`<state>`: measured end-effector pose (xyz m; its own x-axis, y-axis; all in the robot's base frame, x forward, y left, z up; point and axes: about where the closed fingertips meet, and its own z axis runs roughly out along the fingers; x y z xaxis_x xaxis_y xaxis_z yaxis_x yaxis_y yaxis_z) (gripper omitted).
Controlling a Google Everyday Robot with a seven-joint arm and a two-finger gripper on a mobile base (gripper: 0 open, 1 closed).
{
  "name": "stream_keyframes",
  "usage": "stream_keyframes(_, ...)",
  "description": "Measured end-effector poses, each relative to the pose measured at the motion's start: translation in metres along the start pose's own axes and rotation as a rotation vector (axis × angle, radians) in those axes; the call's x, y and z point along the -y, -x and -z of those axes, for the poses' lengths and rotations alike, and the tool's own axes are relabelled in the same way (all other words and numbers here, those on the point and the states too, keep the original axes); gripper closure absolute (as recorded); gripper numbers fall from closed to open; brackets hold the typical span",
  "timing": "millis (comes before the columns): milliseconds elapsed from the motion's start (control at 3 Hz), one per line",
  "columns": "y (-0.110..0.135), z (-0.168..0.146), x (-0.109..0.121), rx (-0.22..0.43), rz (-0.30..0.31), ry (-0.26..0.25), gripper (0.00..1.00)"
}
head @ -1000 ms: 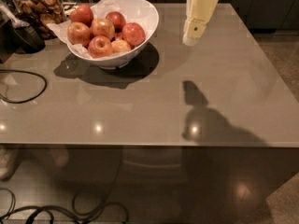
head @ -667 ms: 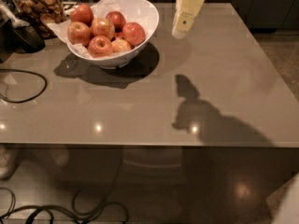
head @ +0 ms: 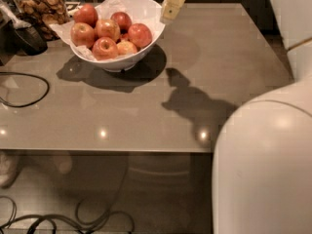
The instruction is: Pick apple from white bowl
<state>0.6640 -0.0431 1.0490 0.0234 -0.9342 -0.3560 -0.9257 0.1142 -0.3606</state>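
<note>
The white bowl (head: 122, 63) stands on the grey surface (head: 146, 123) toward its far left corner, well back from the near edge. It is wide, deep and glossy, its rim slanting higher at the back, and crinkled white paper (head: 111, 3) lines it and sticks up behind the fruit. About seven apples are piled inside. The apple (head: 140, 34) lies at the right side of the heap, just under the bowl's right rim: largish, round, with fairly even pinkish-red skin and a small pale highlight on top. It touches a smaller, paler yellow-orange apple (head: 126, 47) in front of it.

The hand (head: 169, 12), cream-coloured, hangs down from the far edge of the view, just beside the bowl's right rim and above it, apart from the fruit. Whether it is clenched or released cannot be told; nothing shows in its grasp. Its shadow (head: 195, 106) falls on the surface toward the near right.

A clear jar of brown snacks (head: 41, 5) stands at the far left corner, behind the bowl. A black cable (head: 48, 86) loops along the left edge. The robot's white body (head: 263, 174) fills the near right corner.
</note>
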Motion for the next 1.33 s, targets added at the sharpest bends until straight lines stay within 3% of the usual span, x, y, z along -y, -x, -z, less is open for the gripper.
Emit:
stream_keyframes(667, 0.019, -0.027, 0.026, 0.03, 0.004, -0.003, 0.27)
stream_keyframes(1333, 0.035, -0.06, 0.036, 0.035, 0.012, 0.017, 0.24)
